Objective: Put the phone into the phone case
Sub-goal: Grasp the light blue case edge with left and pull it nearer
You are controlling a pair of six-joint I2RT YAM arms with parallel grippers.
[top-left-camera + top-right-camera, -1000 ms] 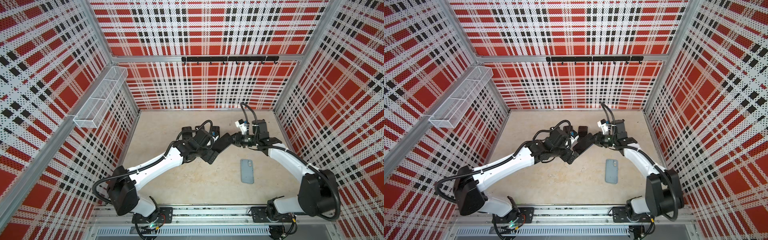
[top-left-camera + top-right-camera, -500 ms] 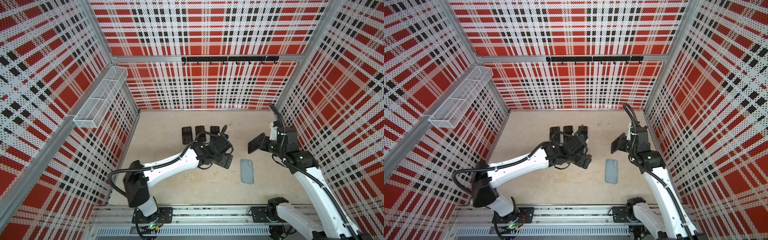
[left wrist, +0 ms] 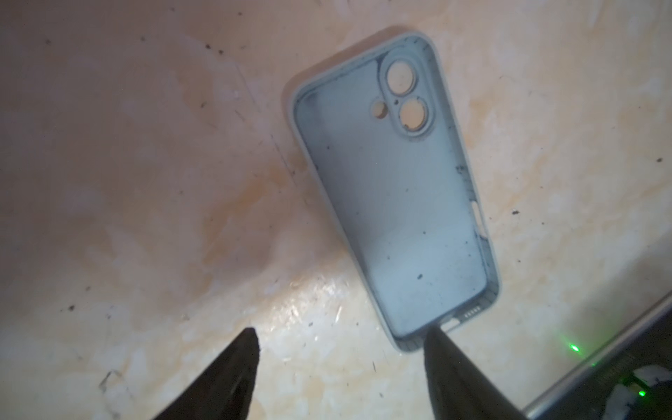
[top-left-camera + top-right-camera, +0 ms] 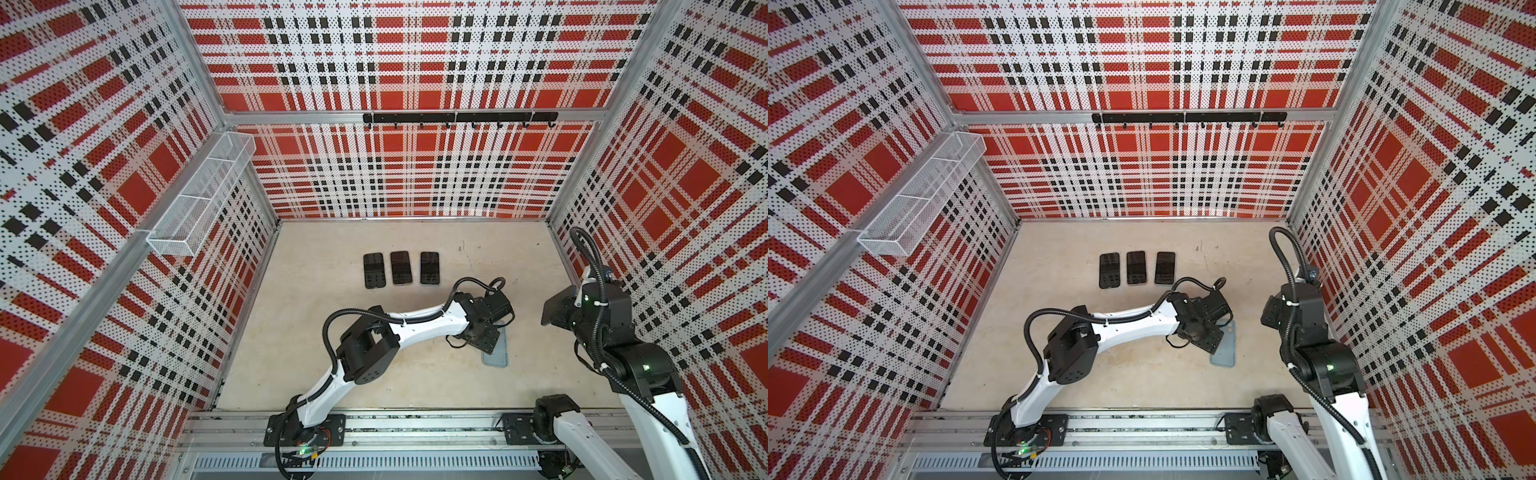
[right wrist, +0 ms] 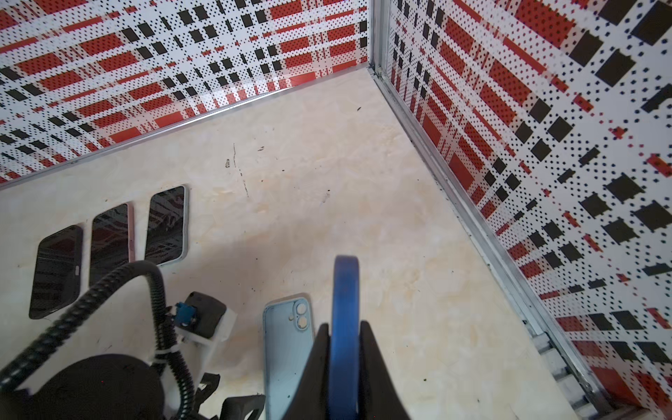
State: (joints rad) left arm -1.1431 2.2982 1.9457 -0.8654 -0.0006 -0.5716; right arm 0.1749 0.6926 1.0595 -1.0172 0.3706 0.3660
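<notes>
**Holding the phone aloft, case not yet secured**

Finding 1, placement. The phone case (image 3: 396, 189) lies flat on the table (image 4: 436, 382), open side up and empty. The left gripper (image 3: 342, 331) hangs low over its port end, away from the camera cut-outs. Its jaws are well apart and grip nothing: one finger (image 3: 447, 363) overlaps the bottom corner of the case, and the other stands over bare table. In my judgement this arm is placed to steady the case. The right gripper (image 5: 343, 327) is clamped on the phone (image 5: 345, 291), held edge-on and raised to the right of the case. It is presumably parked clear until the case is fixed.

Finding 2, edges and room. Whether the left finger actually touches the case rim cannot be told. The row of three phones (image 4: 401, 268) lies well apart, toward the back, and is no obstruction. Open table borders the case on its right. The side wall (image 4: 665, 249) stands close behind the right arm, so the approach looks best made from above. The left wrist overhangs part of the case in both top views and would need to yield room.
</notes>
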